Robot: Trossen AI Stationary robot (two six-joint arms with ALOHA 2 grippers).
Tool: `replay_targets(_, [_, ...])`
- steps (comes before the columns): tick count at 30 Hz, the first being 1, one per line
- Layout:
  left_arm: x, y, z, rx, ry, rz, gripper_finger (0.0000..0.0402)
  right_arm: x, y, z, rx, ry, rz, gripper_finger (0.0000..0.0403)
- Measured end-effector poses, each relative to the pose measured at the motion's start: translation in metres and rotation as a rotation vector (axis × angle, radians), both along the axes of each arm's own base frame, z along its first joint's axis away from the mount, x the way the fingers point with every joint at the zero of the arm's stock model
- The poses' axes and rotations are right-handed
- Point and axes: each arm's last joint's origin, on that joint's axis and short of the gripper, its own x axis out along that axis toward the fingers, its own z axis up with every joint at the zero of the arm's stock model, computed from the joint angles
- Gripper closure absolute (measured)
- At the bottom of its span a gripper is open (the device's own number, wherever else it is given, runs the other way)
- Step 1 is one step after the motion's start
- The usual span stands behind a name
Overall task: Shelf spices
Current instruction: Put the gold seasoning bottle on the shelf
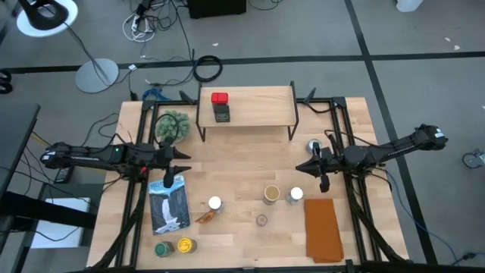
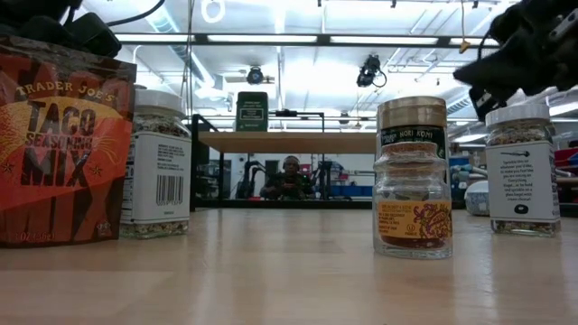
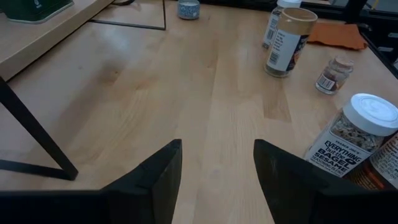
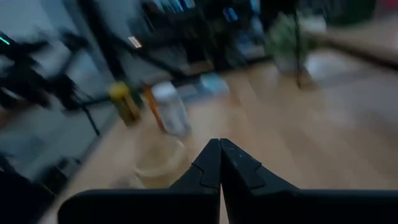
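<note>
The shelf stands at the table's far middle, with a red-topped dark green tin on its top. More spices stand on the near half of the table: a white-lidded jar, a brown-lidded jar, another white-lidded jar, a small jar, and green and yellow tins. My left gripper hovers open left of centre; its wrist view shows the open fingers over bare wood. My right gripper hovers shut right of centre.
A fuzzy green plant ball sits left of the shelf. A round silvery tin lies near my right gripper. A blue-white packet, an orange taco-mix packet and an orange cloth lie on the table's near part. A person sits in the room beyond.
</note>
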Motion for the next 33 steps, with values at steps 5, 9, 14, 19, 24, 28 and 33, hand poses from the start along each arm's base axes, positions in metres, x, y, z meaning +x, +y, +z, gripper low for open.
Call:
replay_targets(5, [0.000,0.000,0.000,0.000,0.000,0.000,0.0198,0.016,0.014,0.023,-0.052,0.152,-0.070,0.0401])
replay_targets(9, [0.000,0.000,0.000,0.002,0.001,-0.001,0.0198,0.041,0.032,0.053,-0.109,0.212,-0.138,0.0402])
replay_targets(14, [0.000,0.000,0.000,0.026,0.003,-0.013,0.0198,0.075,0.055,0.086,-0.117,0.449,-0.212,0.0402])
replay_targets(19, [0.000,0.000,0.000,0.025,0.003,-0.012,0.0198,0.106,0.072,0.099,-0.082,0.732,-0.347,0.0402])
replay_targets(24, [0.000,0.000,0.000,0.024,0.003,-0.012,0.0198,0.135,0.088,0.090,-0.116,0.868,-0.336,0.0396])
replay_targets(28, [0.000,0.000,0.000,0.022,0.003,-0.012,0.0198,0.151,0.095,0.077,-0.145,0.931,-0.296,0.0385])
replay_targets(33, [0.000,0.000,0.000,-0.005,0.000,-0.001,0.0198,0.161,0.094,0.079,-0.110,0.943,-0.286,0.0362])
